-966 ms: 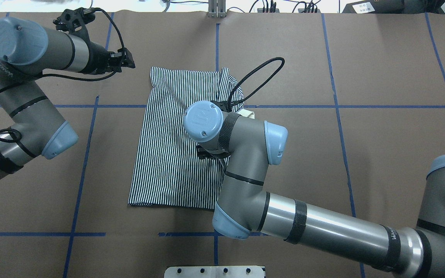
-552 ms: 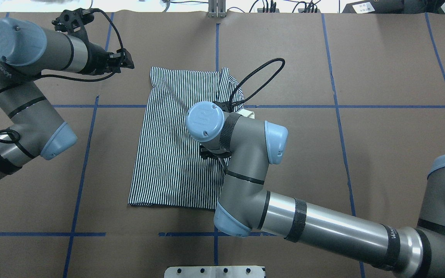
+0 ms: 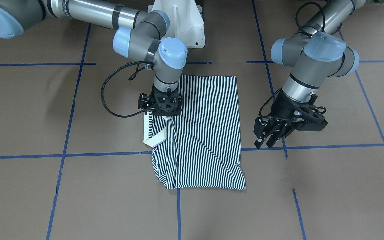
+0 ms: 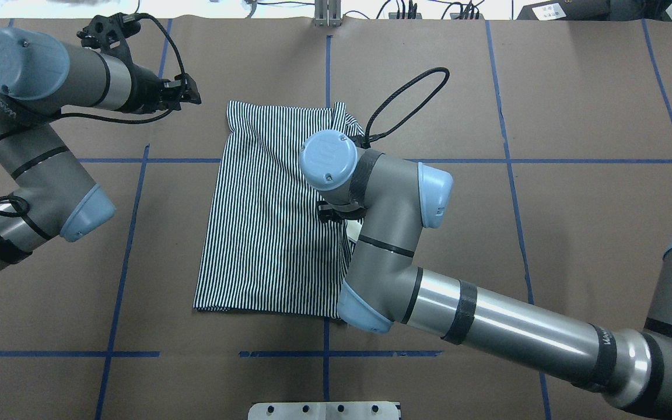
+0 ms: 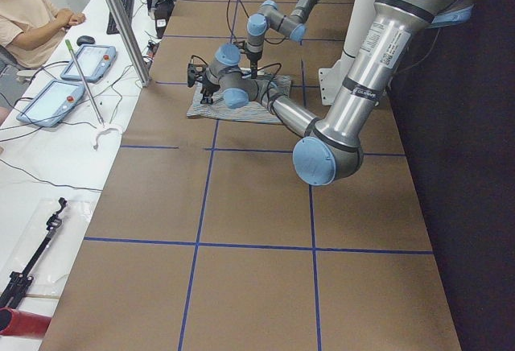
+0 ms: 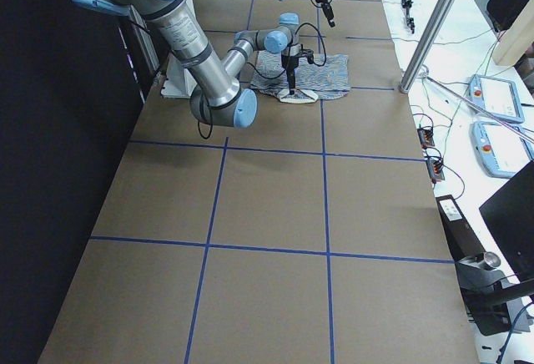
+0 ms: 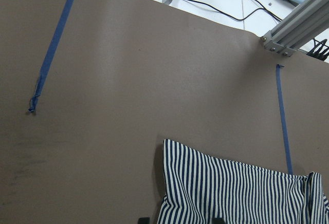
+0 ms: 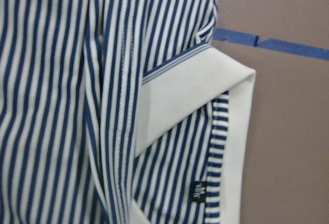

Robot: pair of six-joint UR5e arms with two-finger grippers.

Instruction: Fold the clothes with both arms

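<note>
Plainly, left gripper (image 3: 264,141) gapes empty beside the shirt (image 3: 205,133); right gripper (image 3: 161,113) by the collar (image 3: 154,140): cannot tell.

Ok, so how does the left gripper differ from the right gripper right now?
The left gripper hangs tilted over bare table beside the shirt; the right gripper points straight down over the shirt, close to its collar. The left gripper is open and empty; the right gripper's opening cannot be judged. Both are black.
</note>
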